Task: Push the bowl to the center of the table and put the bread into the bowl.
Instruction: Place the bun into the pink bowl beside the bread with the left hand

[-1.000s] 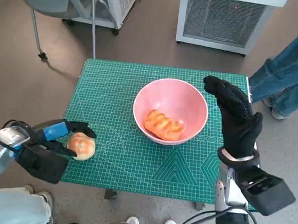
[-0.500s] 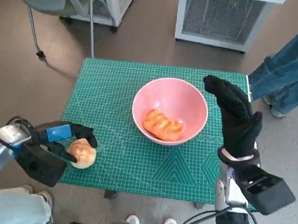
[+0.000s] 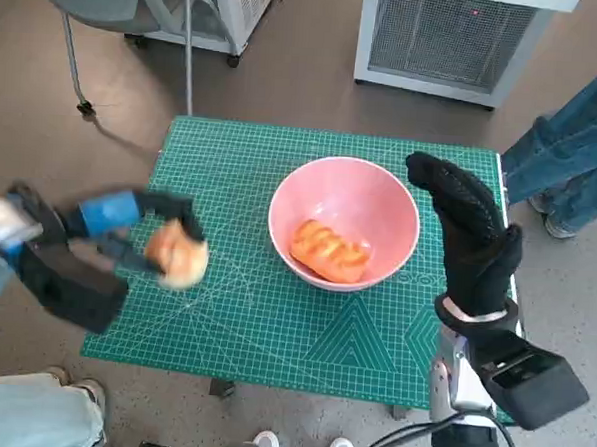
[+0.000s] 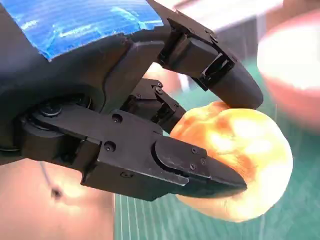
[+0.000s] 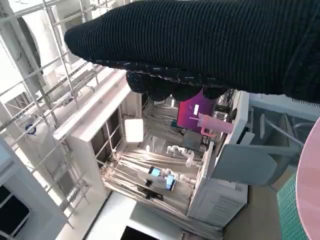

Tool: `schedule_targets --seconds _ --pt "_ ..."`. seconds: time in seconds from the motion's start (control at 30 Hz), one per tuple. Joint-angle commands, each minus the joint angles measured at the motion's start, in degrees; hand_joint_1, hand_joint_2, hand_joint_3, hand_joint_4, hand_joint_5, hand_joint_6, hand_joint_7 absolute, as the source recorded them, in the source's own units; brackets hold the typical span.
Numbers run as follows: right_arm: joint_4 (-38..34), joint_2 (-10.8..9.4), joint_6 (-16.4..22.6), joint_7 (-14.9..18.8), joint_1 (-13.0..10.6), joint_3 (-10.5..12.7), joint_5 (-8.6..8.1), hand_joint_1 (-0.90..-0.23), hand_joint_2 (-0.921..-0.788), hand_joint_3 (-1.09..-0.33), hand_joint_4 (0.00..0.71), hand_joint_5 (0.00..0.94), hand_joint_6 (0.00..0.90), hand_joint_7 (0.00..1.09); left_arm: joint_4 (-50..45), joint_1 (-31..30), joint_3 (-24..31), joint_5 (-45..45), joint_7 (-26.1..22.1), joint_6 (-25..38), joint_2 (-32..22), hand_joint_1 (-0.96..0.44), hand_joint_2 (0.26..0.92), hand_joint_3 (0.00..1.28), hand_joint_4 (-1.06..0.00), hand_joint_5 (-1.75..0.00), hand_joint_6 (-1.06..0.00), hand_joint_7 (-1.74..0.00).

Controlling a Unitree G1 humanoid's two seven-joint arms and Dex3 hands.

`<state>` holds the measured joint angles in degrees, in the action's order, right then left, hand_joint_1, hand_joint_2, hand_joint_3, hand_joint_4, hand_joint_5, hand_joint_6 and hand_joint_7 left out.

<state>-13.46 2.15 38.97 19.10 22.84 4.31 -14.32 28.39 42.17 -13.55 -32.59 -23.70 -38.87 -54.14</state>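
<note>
A pink bowl (image 3: 346,201) stands right of the middle of the green cutting mat (image 3: 273,322), with one glazed golden bread (image 3: 328,250) lying inside it. My left hand (image 3: 128,223) grips a round pale bun (image 3: 178,257) and holds it above the mat's left part, blurred by motion. The left wrist view shows that bun (image 4: 240,160) pinched between the black fingers (image 4: 200,167), with the bowl (image 4: 290,75) blurred beyond. My right hand (image 3: 469,227) stands upright beside the bowl's right rim, its fingers extended and holding nothing.
A white cabinet with a grille (image 3: 439,36) stands behind the table. A chair frame (image 3: 139,15) is at the back left. A person's jeans leg (image 3: 572,158) and shoe are at the right. The right wrist view shows shelving and cables (image 5: 165,165).
My left hand has lifted the bun off the mat's front left corner and carried it up and toward the bowl. The right hand and bowl have stayed put.
</note>
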Motion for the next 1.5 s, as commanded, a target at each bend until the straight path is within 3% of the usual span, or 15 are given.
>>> schedule_targets --seconds 0.03,0.37,0.53,0.7,1.1,1.3,1.47,1.5 --pt "-0.7 0.1 -0.6 -0.1 -0.9 0.2 -0.03 -0.633 -0.921 -0.809 0.231 0.022 -0.001 0.66 -2.0 4.7 1.6 2.0 -0.9 1.2 1.1 0.00 0.920 0.05 -0.66 -1.22 -0.70 -1.07" --pt "-0.3 0.4 -0.7 0.0 -0.9 0.3 -0.18 -0.638 -0.921 -0.808 0.230 0.023 -0.001 0.66 -4.3 15.2 1.7 1.3 -0.5 3.4 5.2 0.00 0.920 0.06 -0.67 -1.13 -0.67 -1.18" --pt "-0.1 0.4 -0.8 0.0 -1.0 0.4 -0.33 -0.638 -0.921 -0.811 0.230 0.024 -0.001 0.66 -4.0 19.4 0.4 -0.6 0.7 4.0 8.5 0.00 0.919 0.06 -0.66 -1.19 -0.68 -1.12" --pt "-0.3 0.5 -0.5 0.0 -1.0 0.5 -0.29 -0.637 -0.921 -0.812 0.230 0.025 -0.001 0.67 -1.2 23.1 -2.2 -4.1 3.8 3.9 13.0 0.00 0.917 0.05 -0.66 -1.24 -0.71 -1.05" --pt "1.2 0.9 -0.5 -0.1 -2.1 1.0 -0.47 -0.629 -0.921 -0.821 0.224 0.025 -0.001 0.67 13.6 29.1 -11.1 -14.1 15.0 -1.4 19.9 0.00 0.919 0.05 -0.70 -1.11 -0.67 -1.18" --pt "1.7 0.7 -0.6 -0.5 -2.5 1.1 -0.20 -0.627 -0.921 -0.826 0.222 0.025 -0.001 0.67 20.4 29.8 -13.7 -16.8 21.2 -1.4 23.0 0.00 0.920 0.07 -0.62 -1.17 -0.67 -1.18" --pt "1.9 0.3 -0.6 -1.1 -2.6 1.1 0.44 -0.626 -0.921 -0.826 0.225 0.029 -0.001 0.66 23.2 27.9 -13.5 -13.9 17.3 0.9 25.5 0.00 0.921 0.19 -0.49 -1.30 -0.54 -1.31" --pt "1.9 0.3 -0.6 -1.2 -2.7 1.0 0.48 -0.627 -0.921 -0.826 0.226 0.029 -0.001 0.66 22.8 27.6 -13.7 -13.9 16.3 1.8 25.6 -0.02 0.890 0.18 -0.44 -1.15 -0.49 -1.19"
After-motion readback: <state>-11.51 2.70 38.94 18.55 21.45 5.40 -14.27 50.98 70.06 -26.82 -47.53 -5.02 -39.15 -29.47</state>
